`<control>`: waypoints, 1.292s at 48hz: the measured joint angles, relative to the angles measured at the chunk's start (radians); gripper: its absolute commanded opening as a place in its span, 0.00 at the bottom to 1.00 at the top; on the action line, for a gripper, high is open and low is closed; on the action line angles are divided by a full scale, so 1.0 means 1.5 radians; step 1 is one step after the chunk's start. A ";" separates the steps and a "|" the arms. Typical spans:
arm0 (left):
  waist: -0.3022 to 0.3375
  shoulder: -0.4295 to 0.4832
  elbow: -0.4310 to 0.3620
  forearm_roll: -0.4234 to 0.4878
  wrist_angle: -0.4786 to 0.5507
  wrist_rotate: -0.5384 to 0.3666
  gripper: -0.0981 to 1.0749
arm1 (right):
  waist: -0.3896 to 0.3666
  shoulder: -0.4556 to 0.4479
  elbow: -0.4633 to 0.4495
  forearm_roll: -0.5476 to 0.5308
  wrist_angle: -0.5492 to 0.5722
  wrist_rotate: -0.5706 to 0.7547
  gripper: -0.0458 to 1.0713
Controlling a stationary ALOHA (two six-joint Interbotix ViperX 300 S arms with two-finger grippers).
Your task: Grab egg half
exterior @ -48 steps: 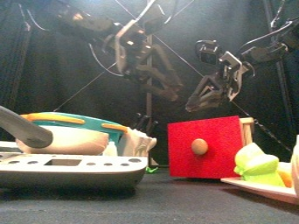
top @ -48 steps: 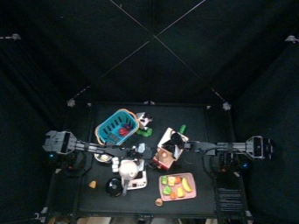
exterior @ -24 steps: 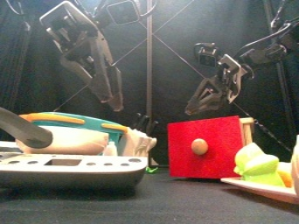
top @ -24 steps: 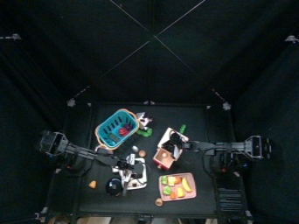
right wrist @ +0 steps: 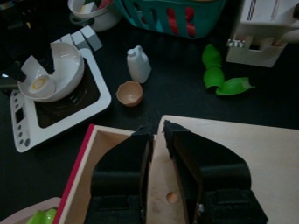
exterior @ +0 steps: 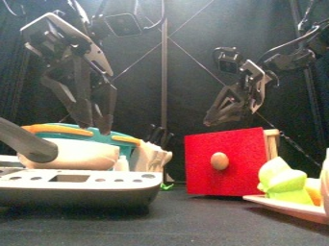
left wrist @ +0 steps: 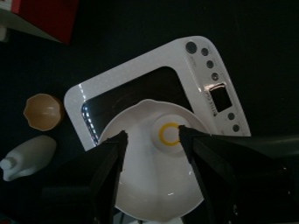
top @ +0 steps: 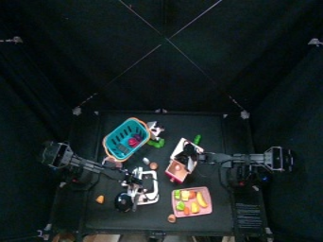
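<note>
Crowding egg half point(left wrist: 44, 108) — bottle point(left wrist: 26, 161), pan point(left wrist: 158, 157), stove point(left wrist: 152, 83).

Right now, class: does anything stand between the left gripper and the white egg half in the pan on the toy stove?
Nothing visible does. The left gripper hangs open straight over the egg half, which lies uncovered in the white pan on the toy stove. The brown shell sits off to the side.
</note>
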 measured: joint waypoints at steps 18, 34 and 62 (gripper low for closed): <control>-0.004 0.013 0.013 -0.013 0.005 0.001 0.82 | -0.001 0.007 -0.003 0.000 0.000 0.000 0.59; -0.007 0.031 0.014 -0.013 0.006 0.001 0.82 | -0.001 0.015 -0.008 0.000 0.000 0.000 0.59; -0.013 0.059 0.014 -0.012 0.004 0.001 0.82 | -0.002 0.021 -0.011 0.000 0.000 0.000 0.59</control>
